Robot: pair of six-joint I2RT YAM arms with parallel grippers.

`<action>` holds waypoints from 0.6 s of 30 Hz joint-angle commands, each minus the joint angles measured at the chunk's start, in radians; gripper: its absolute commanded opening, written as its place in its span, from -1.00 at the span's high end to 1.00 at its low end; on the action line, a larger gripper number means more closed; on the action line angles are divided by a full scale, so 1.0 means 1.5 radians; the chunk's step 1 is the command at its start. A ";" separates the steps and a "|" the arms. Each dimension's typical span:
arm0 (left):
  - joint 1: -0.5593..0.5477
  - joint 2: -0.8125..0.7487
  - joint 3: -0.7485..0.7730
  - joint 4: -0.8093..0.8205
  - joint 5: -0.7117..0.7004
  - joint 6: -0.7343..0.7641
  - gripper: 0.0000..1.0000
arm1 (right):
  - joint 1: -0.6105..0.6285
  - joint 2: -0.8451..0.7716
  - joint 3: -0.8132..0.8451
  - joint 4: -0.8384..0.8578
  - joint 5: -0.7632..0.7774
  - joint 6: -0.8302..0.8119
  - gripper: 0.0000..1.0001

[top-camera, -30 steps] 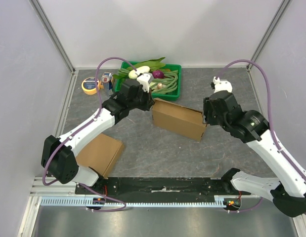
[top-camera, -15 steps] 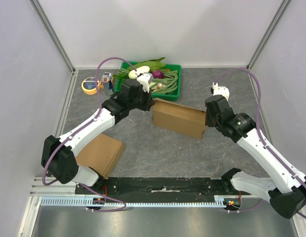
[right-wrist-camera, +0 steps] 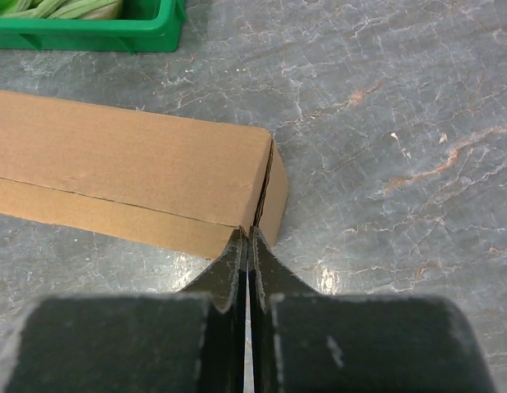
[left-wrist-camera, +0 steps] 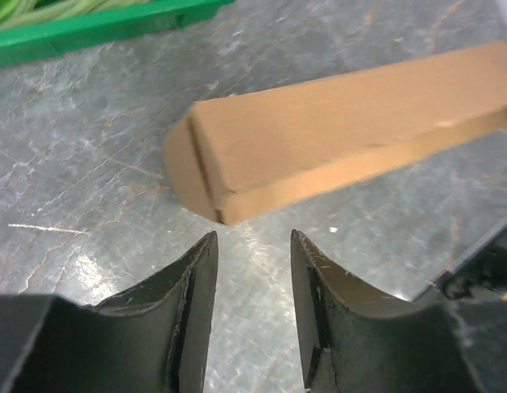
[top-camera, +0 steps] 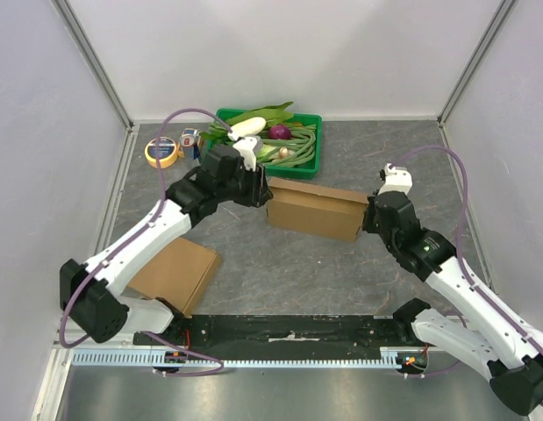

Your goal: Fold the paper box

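At the box's (top-camera: pixel 313 210) two ends the arms meet it, one to each side. It lies on the counter (top-camera: pixel 280 263) as a long closed block, its top and sides formed with no panel standing up, so the main folding looks done. The left fingers (left-wrist-camera: pixel 196 278) are apart and hold nothing; they hover just short of the box's left end, where the flap seems shut, though that view is blurred. The right fingers (right-wrist-camera: pixel 235 254) are pressed together with nothing between them, their tips right at the box's right end. There a dark seam shows beside the end flap, so I judge this flap is not quite seated. Closing that end is likely what is left, and perhaps a check of the left one too.

Just behind the box sits a green tray (top-camera: pixel 317 140) of greens (top-camera: pixel 262 116), close enough to crowd any push that way. Well left of the box, at the back, are a tape roll (top-camera: pixel 160 151) and a small can (top-camera: pixel 190 140). Near and left of the box lies flat cardboard (top-camera: pixel 176 272), apart from the work.
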 commanded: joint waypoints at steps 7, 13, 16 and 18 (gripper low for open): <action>0.014 0.113 0.229 0.111 0.445 -0.148 0.52 | 0.001 0.042 0.039 -0.015 -0.016 -0.047 0.88; 0.015 0.181 0.018 0.456 0.421 -0.235 0.67 | 0.000 0.085 0.081 -0.054 -0.035 -0.029 0.75; 0.015 0.190 -0.074 0.568 0.388 -0.232 0.67 | -0.005 0.110 0.109 -0.085 -0.070 -0.021 0.45; 0.017 0.199 -0.111 0.591 0.360 -0.232 0.67 | -0.008 0.130 0.131 -0.124 -0.133 -0.020 0.14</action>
